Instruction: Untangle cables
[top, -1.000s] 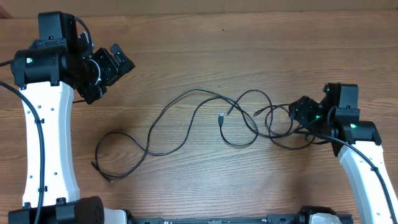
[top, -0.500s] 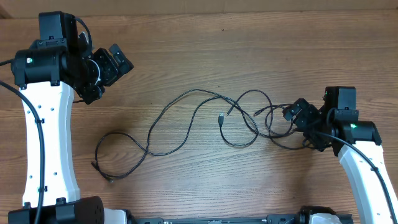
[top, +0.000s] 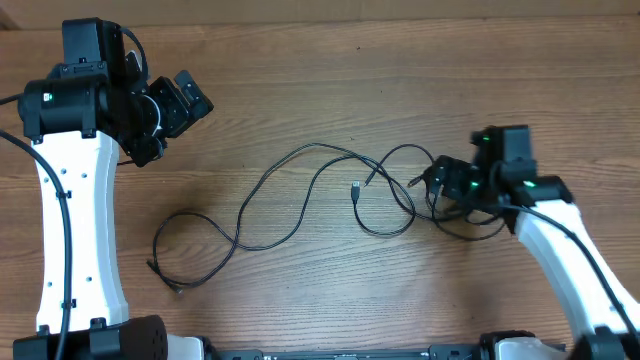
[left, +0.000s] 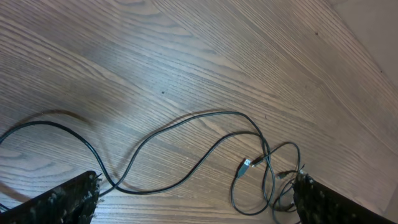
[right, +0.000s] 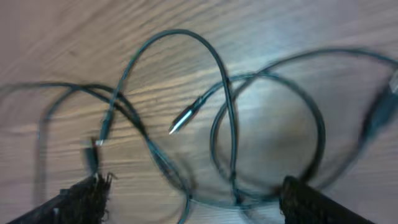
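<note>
Thin black cables (top: 300, 149) sprawl across the middle of the wooden table, from a loose end at the lower left (top: 165, 276) to a knot of loops at the right (top: 441, 207). A silver-tipped plug (top: 356, 188) lies in the middle. My right gripper (top: 443, 180) hangs open just above the knot. In the blurred right wrist view several strands and a loop (right: 273, 78) run between its fingers (right: 81, 200), and the silver-tipped plug (right: 180, 124) lies ahead. My left gripper (top: 188, 100) is open at the far left, high above the cables (left: 205, 114), holding nothing.
The table (top: 300, 60) is bare wood beyond the cables. The white left arm (top: 75, 230) runs down the left side and the white right arm (top: 565, 250) down the right. Thicker black wires hang along both arms.
My right gripper has swung left, away from the table's right edge and onto the knot of loops, its jaws wider than a second ago. The left arm and the cables have not moved.
</note>
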